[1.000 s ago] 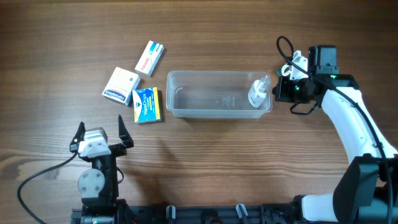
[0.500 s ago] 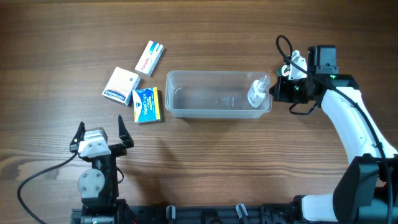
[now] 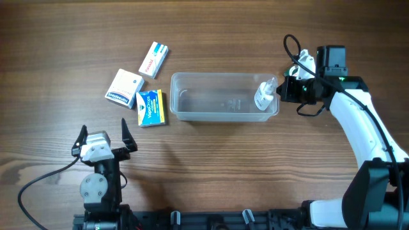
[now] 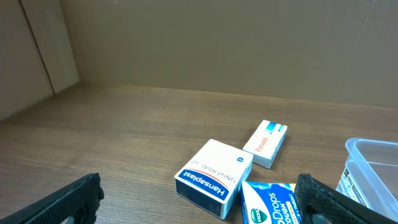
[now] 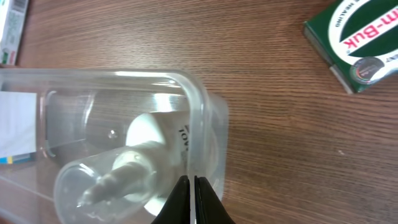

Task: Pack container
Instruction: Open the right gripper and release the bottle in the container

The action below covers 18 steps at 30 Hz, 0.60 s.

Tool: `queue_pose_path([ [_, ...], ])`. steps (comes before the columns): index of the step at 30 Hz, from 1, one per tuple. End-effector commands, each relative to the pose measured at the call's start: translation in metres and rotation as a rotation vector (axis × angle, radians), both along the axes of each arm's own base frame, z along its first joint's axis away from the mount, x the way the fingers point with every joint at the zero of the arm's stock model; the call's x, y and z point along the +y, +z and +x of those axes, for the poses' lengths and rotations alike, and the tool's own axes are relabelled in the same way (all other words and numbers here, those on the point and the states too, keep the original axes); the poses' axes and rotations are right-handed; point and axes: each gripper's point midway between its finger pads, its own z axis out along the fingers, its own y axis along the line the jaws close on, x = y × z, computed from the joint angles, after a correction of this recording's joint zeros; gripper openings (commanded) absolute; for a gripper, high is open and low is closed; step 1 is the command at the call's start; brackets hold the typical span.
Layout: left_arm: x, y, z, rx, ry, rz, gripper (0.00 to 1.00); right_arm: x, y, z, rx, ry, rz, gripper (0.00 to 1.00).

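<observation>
Extended across the desk (image 3: 255, 166), the right pincer (image 5: 190, 188) is shut beside the container's end wall; the left pincer (image 3: 103, 132) rests wide apart.

The container (image 3: 211, 96) is a clear, shallow rectangular plastic tub with rounded corners and a raised rim. It sits upright and open-topped on the wooden desk (image 3: 211, 166), around the middle and a little toward 12 o'clock, its long sides running from 9 to 3 o'clock. Most of its floor is bare. At its 3 o'clock end a small white bottle (image 3: 264, 96) with a clear-capped nozzle lies inside, close against the short wall. The right wrist view shows that end's rim (image 5: 194, 118) and the bottle (image 5: 149, 140) through the clear plastic.
</observation>
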Motion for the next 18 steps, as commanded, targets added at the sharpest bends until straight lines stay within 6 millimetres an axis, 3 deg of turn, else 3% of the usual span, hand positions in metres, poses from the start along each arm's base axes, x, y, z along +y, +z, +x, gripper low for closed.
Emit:
queue_pose_path([
  [1, 0.000, 0.000, 0.000, -0.004, 0.000, 0.015, 1.00, -0.009, -0.012, -0.003, 0.034, -0.045, -0.050, 0.04],
  [9, 0.000, 0.000, 0.000, -0.004, 0.000, 0.015, 1.00, -0.014, -0.016, -0.003, 0.045, -0.063, -0.077, 0.04],
  [18, 0.000, 0.000, 0.000, -0.004, 0.000, 0.015, 1.00, -0.012, -0.035, -0.008, 0.112, -0.055, -0.066, 0.04],
])
